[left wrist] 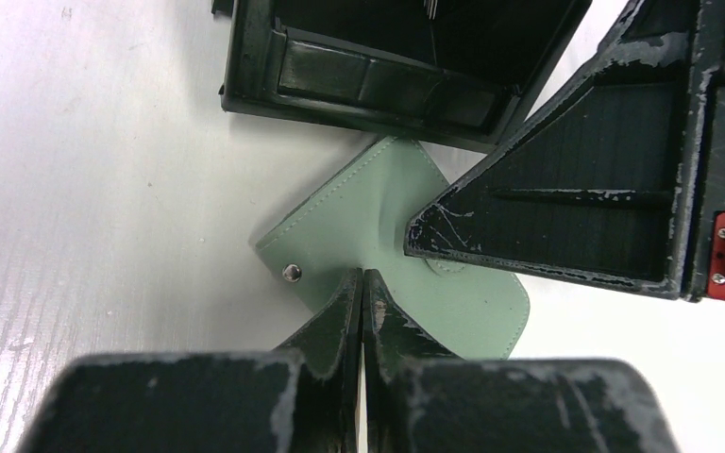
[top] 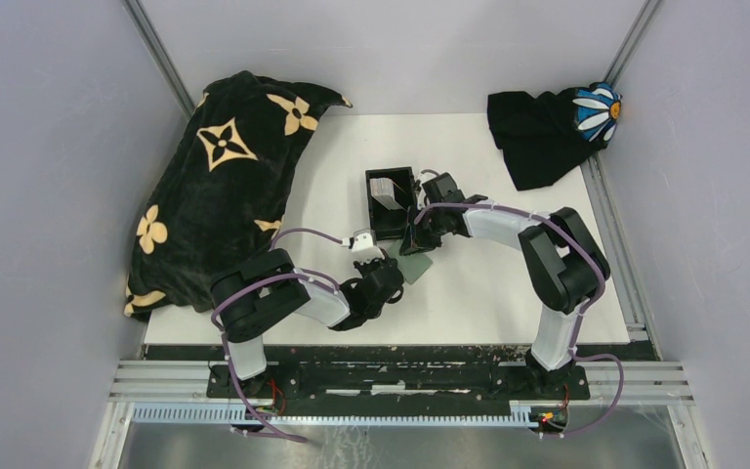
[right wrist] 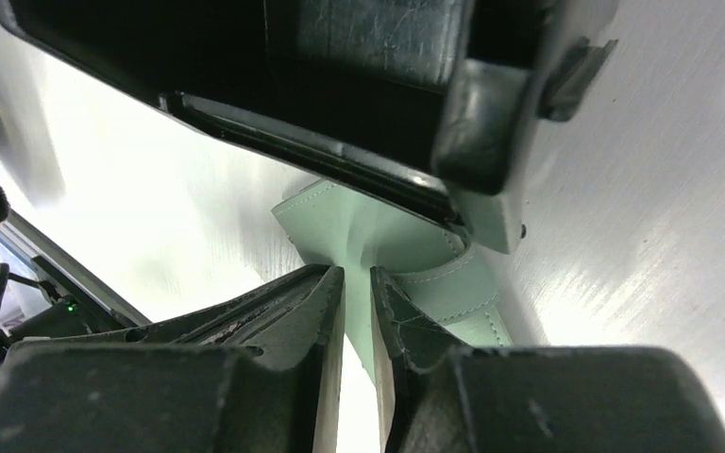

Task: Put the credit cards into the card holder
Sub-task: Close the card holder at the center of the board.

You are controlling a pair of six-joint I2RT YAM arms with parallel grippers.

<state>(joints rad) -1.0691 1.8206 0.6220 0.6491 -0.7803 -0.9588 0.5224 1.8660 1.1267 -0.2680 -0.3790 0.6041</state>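
**Fingers meet on a mint-green sleeve (top: 417,266) at the near side of a black box (top: 370,205)**

The left fingers (left wrist: 330,326) are pressed together, and their tips pinch the near edge of the mint-green sleeve, which puckers into a crease where they bite. The right fingers (right wrist: 293,302) stand a narrow gap apart. Their tips are at the same sleeve from the opposite side, and I cannot tell whether they touch it. The sleeve is soft, with a stitched border and a small metal snap. It lies flat just on the near side of the black box, with one corner reaching the box's near wall.

The black open-topped box sits on a white surface (top: 508,283), and pale grey credit cards (top: 386,186) lie inside it. To the left of the box a big black blanket (top: 225,195) with tan flowers is heaped against the wall. Well beyond the box to the right, a black cloth (top: 547,132) with a white daisy lies in the far corner. Plain grey walls close in the surface on three sides, and an aluminium rail (top: 400,376) runs along the edge nearest the arms.

The left arm (top: 283,298) is folded low, its forearm angled rightward toward the box's near side. The right arm (top: 557,259) has its elbow raised to the box's right, with the white forearm stretched leftward and the wrist tipped down at the box's near right corner.
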